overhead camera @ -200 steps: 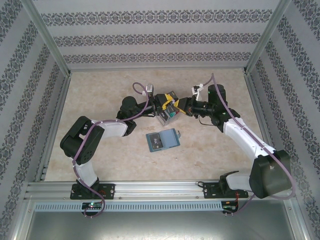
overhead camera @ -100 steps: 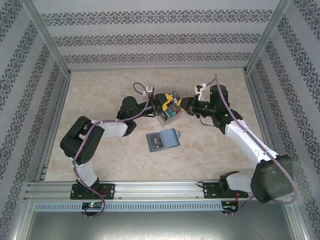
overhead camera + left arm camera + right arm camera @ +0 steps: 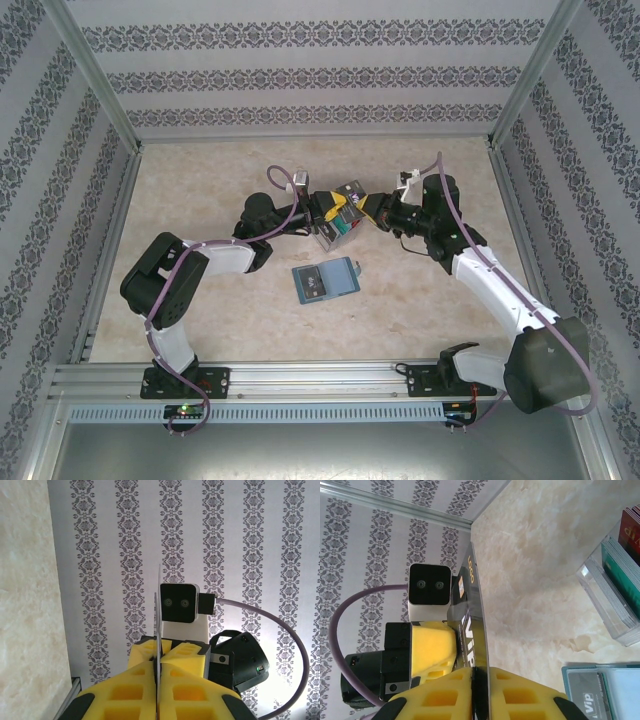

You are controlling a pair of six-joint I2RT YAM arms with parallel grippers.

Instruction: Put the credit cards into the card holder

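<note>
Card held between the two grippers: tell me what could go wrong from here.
1. The left gripper and the right gripper both pinch the dark card above the table; uneven pulling might bend it or make it slip.
2. If released badly, it could drop by the clear box rather than reach the card holder.

Item 1: dark card [image 3: 474,630], seen nearly edge-on in the right wrist view, bears "VIP" in large pale letters along its face and "LOGO" in small gold letters near its far end, beside an orange mark too small to read. Item 2: grey card [image 3: 587,700] on the open card holder [image 3: 625,685] bears "VIP" in white. Item 3: red card [image 3: 631,527] in the clear box [image 3: 605,595] bears gold lettering cut off at the frame's edge, possibly "VIP" again.
</note>
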